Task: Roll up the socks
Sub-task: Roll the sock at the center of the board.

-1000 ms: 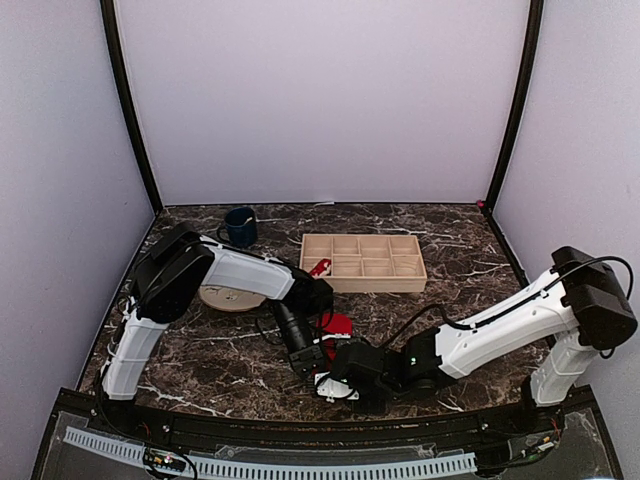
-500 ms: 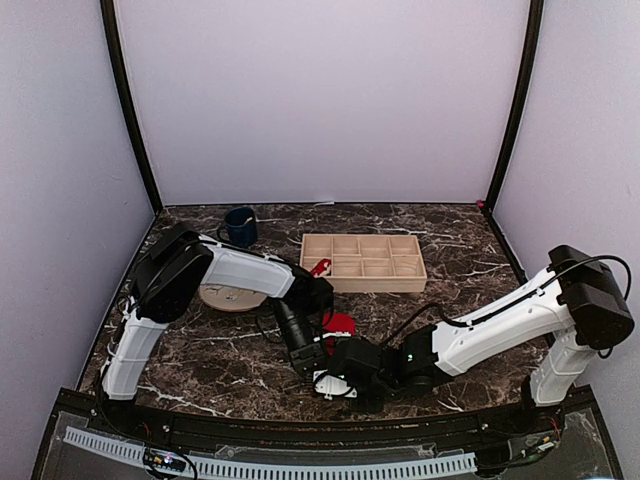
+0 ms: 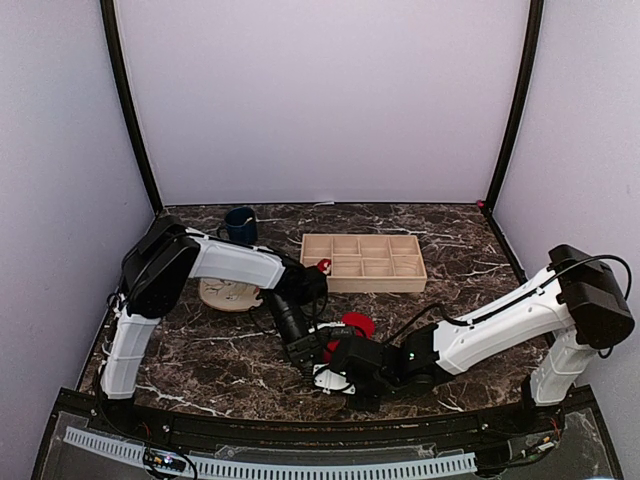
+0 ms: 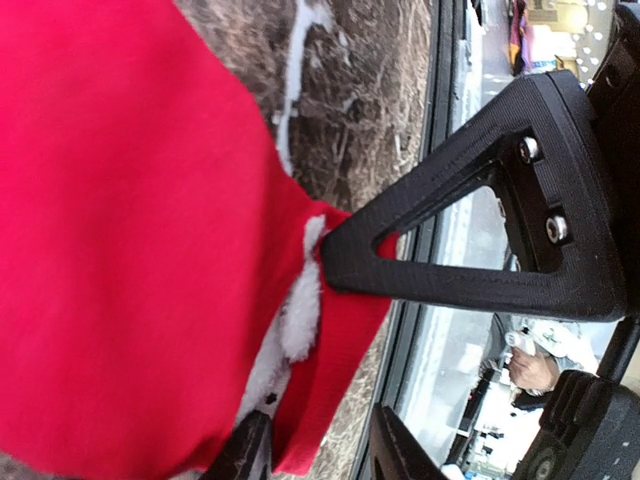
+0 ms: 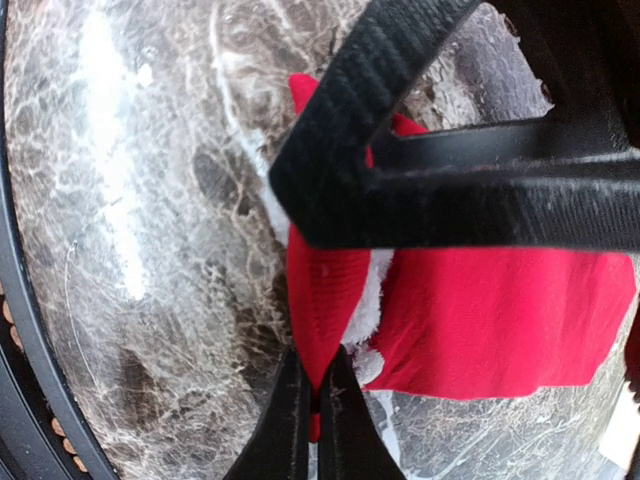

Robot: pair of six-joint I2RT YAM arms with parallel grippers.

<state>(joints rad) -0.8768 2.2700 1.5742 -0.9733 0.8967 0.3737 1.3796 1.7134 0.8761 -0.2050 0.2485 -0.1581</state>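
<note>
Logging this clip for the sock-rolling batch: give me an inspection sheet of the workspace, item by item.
Surface: dark marble table, nothing spilled seen.
Job's things: red sock, partly folded, white lining showing; second sock not identified.
Clutter: blue mug, wooden compartment tray, beige plate partly under the left arm, small red item in the tray, too small to tell.
Pincers: right pincer shut on a fold of the sock; left pincer open, sock edge between its jaws.
Cables: black cable arcs above the right arm.
Surroundings: pale walls, black frame posts.
</note>
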